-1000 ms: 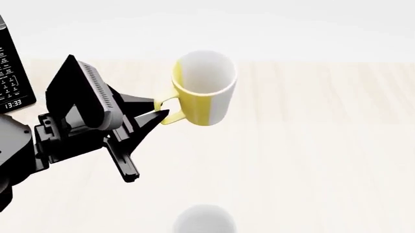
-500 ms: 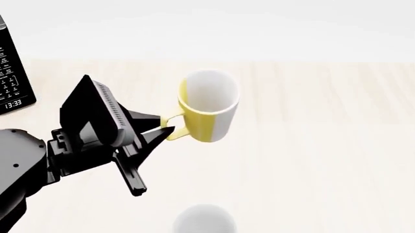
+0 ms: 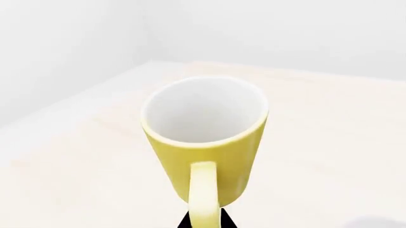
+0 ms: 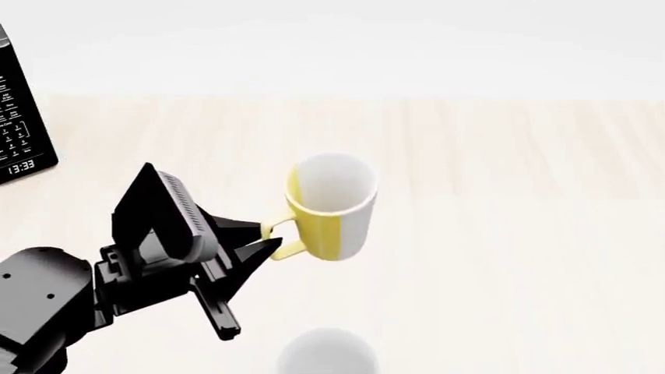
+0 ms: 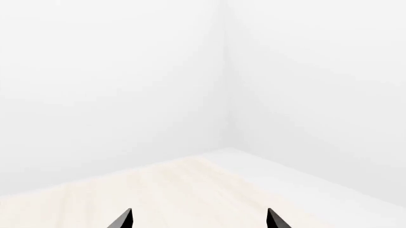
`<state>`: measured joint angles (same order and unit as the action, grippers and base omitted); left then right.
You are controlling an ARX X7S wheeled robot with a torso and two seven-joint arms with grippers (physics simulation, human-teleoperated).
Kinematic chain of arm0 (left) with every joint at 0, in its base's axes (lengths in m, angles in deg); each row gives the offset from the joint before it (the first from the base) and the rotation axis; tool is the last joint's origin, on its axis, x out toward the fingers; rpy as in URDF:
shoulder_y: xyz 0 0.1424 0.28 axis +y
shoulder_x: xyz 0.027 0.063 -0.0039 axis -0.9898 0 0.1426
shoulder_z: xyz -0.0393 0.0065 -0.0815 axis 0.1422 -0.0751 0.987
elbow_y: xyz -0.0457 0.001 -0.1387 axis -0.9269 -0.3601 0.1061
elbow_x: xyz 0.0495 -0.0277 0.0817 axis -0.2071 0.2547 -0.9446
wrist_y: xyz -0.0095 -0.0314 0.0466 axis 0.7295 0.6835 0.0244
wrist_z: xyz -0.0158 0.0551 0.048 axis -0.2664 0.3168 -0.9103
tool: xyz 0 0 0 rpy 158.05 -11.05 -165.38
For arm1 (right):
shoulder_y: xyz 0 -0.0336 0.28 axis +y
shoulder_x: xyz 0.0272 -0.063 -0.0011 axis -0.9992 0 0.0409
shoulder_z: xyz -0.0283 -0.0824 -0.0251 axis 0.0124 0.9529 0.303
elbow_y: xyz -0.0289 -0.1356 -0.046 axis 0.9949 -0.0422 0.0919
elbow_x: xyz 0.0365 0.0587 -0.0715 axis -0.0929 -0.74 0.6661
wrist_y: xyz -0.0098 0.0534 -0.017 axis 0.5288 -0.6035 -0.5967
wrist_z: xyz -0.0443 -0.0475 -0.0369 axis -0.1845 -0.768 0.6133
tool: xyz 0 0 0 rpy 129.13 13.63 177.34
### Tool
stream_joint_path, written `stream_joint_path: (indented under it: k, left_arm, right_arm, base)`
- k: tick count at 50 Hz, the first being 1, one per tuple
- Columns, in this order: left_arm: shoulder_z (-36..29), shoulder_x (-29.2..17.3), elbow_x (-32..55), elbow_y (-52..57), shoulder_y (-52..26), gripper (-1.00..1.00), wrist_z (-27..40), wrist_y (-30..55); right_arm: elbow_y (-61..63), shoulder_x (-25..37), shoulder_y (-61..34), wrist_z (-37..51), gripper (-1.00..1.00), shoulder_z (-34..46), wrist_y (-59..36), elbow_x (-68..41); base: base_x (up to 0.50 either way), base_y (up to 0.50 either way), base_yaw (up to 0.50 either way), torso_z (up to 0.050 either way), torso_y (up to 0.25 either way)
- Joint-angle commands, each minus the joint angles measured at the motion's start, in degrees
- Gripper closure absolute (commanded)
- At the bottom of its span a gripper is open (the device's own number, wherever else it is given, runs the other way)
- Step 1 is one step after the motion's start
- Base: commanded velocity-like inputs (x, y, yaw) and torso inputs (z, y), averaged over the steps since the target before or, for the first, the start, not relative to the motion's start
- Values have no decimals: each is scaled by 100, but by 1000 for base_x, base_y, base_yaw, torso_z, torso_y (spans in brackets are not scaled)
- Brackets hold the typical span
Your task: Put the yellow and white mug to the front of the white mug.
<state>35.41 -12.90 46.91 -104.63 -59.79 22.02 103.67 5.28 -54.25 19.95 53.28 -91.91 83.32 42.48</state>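
Two mugs show over the pale wood desk [image 4: 499, 195]. The white mug [image 4: 326, 352] sits at the near edge of the head view, blurred, only its rim and top showing. A black device [image 4: 21, 117] with white keys and a small readout stands at the desk's left edge, well apart from both mugs. Nothing else lies on the bare wood between them.

The yellow mug [image 4: 330, 209] hangs roughly upright, mouth up, beyond the white mug and toward the desk's middle; whether its base touches the wood cannot be told. Its handle [image 4: 280, 238] points toward the left pincer [image 4: 260, 238], whose black tips are clamped on the loop. In the left wrist view the mug [image 3: 206, 142] fills the middle, white inside, handle [image 3: 204, 199] running down to the dark tips.

The right pincer [image 5: 199, 219] shows only two black tips, held apart, over bare desk with nothing between them.
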Motion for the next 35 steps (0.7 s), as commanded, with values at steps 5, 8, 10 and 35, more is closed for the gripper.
stream_joint_path:
  k: [5, 8, 10, 35]
  left_arm:
    - [-23, 198, -20, -707, 80, 100, -161, -510]
    - [-30, 233, -40, -814, 88, 100, -165, -597]
    - [-39, 260, -61, -908, 105, 100, -179, -689]
    - [-182, 647, -255, -2285, 210, 100, -402, -1513]
  right_arm:
    - [-9, 17, -1, 19, -100, 35, 21, 17]
    - [-1, 21, 1, 23, -100, 39, 24, 16]
    - [-2, 25, 1, 24, -100, 42, 25, 13]
    - [16, 55, 18, 60, -100, 69, 52, 8]
  base:
    - [0, 0, 0, 0, 2]
    - [0, 0, 0, 0, 0]
    - [0, 0, 0, 0, 0]
    - [0, 0, 0, 0, 0]
